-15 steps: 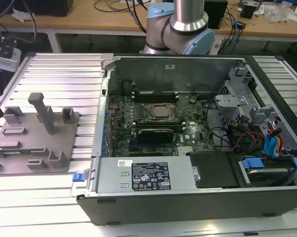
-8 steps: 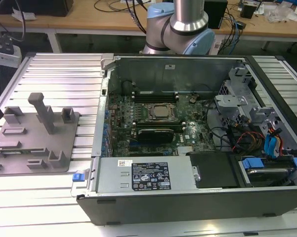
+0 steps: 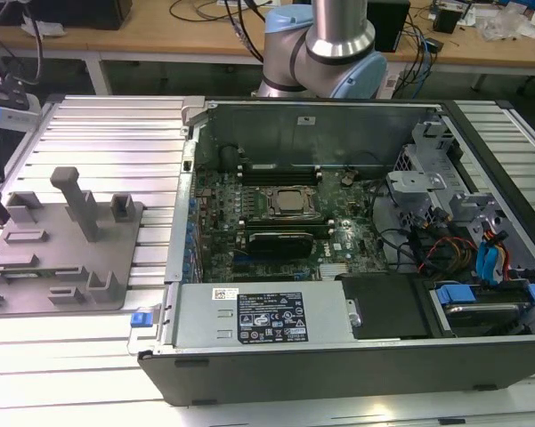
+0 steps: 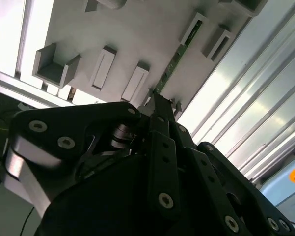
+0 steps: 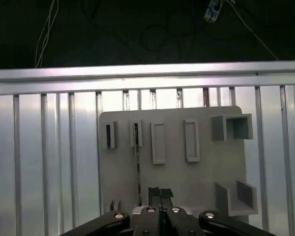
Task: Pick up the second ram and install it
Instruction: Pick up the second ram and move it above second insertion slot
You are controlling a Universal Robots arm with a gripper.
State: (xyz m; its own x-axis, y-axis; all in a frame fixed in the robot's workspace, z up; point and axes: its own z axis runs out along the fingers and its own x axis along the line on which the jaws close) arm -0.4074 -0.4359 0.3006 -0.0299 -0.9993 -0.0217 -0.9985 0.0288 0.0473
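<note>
Green second ram (image 4: 180,51) on edge in fixture plate (image 4: 137,34); my gripper (image 5: 160,192) close by, jaws narrow, empty. Pick-up step: I need them spread, aligned.

We can read no text in these views. In the exterior view, a black label (image 3: 271,318) with white print sits on the silver power-supply cover (image 3: 200,325) along the front edge of the computer case (image 3: 338,369). A small white sticker (image 3: 224,293) lies just beside the label. The print on both is too small to read.
</note>
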